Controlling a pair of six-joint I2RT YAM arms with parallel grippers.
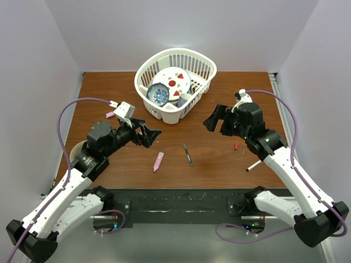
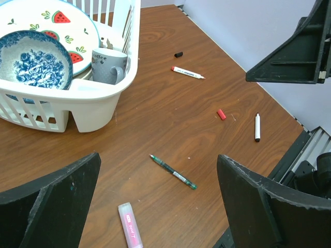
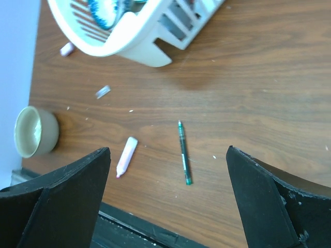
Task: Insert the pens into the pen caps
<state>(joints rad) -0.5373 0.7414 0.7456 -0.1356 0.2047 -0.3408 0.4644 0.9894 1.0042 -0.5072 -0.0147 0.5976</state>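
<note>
A thin dark green pen [image 1: 188, 154] and a stubby pink marker [image 1: 158, 161] lie at the table's front centre. Both also show in the left wrist view, pen [image 2: 173, 172] and marker [image 2: 130, 225], and in the right wrist view, pen [image 3: 182, 152] and marker [image 3: 126, 156]. A red cap [image 1: 236, 147] and a white pen [image 1: 253, 166] lie under the right arm. A second white pen [image 2: 187, 73] and a black cap [image 2: 179, 54] lie further back. A pale pink cap [image 1: 109, 115] lies at the left. My left gripper [image 1: 152, 136] and right gripper [image 1: 215, 125] hover open and empty above the table, on either side of the pen and marker.
A white dish basket [image 1: 204, 66] with a plate, bowl and mug stands at the back centre. A beige cup [image 3: 33, 132] sits at the left edge, partly hidden by the left arm in the top view. A small clear cap [image 3: 103, 92] lies near the basket.
</note>
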